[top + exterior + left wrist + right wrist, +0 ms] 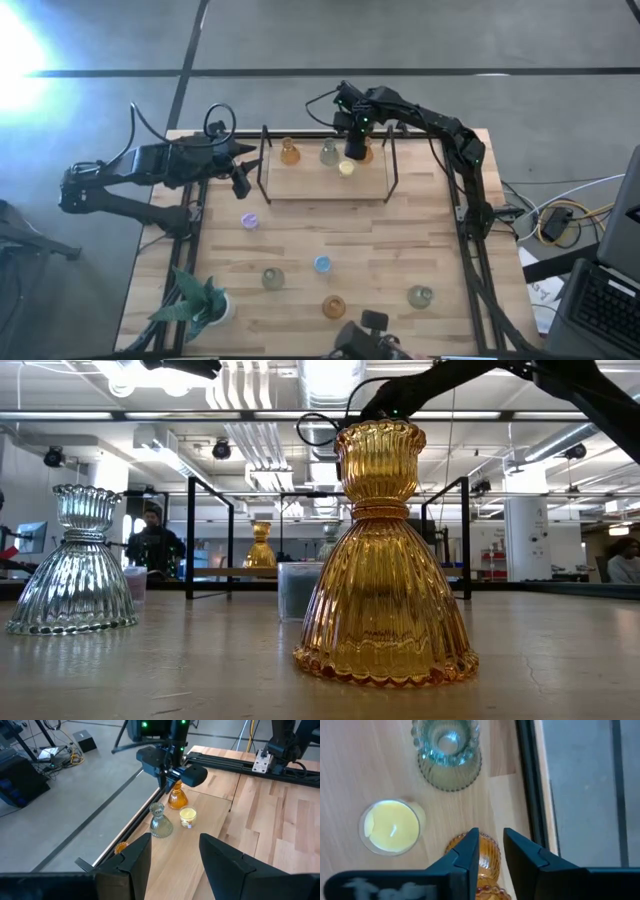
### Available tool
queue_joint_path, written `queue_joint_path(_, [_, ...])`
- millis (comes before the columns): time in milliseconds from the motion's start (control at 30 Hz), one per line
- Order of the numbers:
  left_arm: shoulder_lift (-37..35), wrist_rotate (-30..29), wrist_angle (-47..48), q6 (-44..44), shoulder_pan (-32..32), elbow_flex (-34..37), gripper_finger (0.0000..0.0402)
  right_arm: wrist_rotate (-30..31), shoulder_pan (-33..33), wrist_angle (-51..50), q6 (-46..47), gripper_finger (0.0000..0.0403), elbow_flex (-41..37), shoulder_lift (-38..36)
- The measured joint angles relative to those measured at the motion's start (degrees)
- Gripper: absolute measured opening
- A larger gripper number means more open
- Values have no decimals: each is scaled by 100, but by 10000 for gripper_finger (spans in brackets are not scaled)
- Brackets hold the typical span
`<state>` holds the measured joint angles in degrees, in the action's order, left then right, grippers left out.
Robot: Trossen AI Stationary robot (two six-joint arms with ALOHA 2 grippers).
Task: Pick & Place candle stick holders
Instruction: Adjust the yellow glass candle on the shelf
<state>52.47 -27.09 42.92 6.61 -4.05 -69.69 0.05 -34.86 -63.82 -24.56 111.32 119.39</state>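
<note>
Right gripper (356, 150) hangs over the raised board (300, 183) at the far side of the table (400, 250), its two fingers (465, 852) set narrowly apart around the neck of an amber holder (480, 870) directly beneath it; whether they press the glass cannot be told. Six candle stick holders and three candles in glass cups can be counted from above. Four are on the board: the amber holder under the gripper, a yellow candle (347, 168) just beside it toward the table's middle, a grey-green holder (329, 153) near it toward the left arm, and a second amber holder (290, 152) farther along that way. Five stand well apart from the gripper on the open table: a purple candle (250, 220), a blue candle (322, 264), two grey-green holders (273, 279) (420, 296), and a third amber holder (333, 307) at the near edge, which fills the low view. That makes three amber holders, three grey-green, and one candle each of yellow, purple and blue. One plant (196, 300) sits at the near left corner. Left gripper (240, 180) waits beside the board's left end, fingers spread wide and holding nothing.
</note>
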Motion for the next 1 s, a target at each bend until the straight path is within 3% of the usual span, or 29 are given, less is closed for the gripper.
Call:
queue_joint_path(333, [0,2,2,33,-1,0,172,-2,-8,-59,57,44,-256,0])
queue_joint_path(1000, [0,2,11,32,0,0,172,6,-104,-196,287,43,-225,0])
